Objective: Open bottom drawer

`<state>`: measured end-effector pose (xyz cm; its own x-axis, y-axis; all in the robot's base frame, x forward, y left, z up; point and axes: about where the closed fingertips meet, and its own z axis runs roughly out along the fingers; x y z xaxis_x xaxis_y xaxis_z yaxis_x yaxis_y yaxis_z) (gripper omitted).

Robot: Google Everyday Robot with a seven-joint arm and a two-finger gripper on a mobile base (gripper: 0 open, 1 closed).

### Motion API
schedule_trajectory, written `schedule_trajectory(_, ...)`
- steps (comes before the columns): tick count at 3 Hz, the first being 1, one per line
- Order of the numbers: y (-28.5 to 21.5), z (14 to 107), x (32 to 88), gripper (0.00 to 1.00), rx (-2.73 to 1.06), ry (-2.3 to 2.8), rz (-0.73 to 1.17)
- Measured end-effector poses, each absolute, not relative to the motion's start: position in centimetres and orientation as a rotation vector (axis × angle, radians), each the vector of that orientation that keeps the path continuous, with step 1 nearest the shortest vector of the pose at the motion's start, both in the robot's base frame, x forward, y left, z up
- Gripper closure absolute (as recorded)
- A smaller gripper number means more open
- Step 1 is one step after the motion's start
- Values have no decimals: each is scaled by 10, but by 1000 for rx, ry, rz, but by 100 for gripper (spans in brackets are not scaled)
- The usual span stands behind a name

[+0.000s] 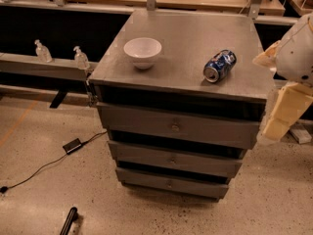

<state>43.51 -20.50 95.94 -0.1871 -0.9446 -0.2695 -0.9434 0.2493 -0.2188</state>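
A grey wooden cabinet (186, 33) with three drawers fills the middle of the camera view. The bottom drawer (171, 182) is the lowest and narrowest, with a plain flat front and a small round knob (169, 183) at its centre. It sits set back under the middle drawer (173, 159). My gripper (279, 116) hangs at the right edge of the view beside the cabinet's right side. It points down at about the height of the top drawer (176, 126), well above and to the right of the bottom drawer.
On the cabinet top stand a white bowl (143, 52) and a blue can (220, 66) lying on its side. Two small bottles (80, 58) sit on a ledge at left. A black adapter and cable (72, 145) lie on the floor to the left, and a dark handle (68, 222) at the bottom.
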Motion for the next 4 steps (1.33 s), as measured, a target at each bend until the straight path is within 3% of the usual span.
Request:
schedule_trajectory(2, -107, 867, 385, 0, -1596, 1983, 406)
schedule_trajectory(4, -81, 837, 373, 0, -1513, 1958, 518)
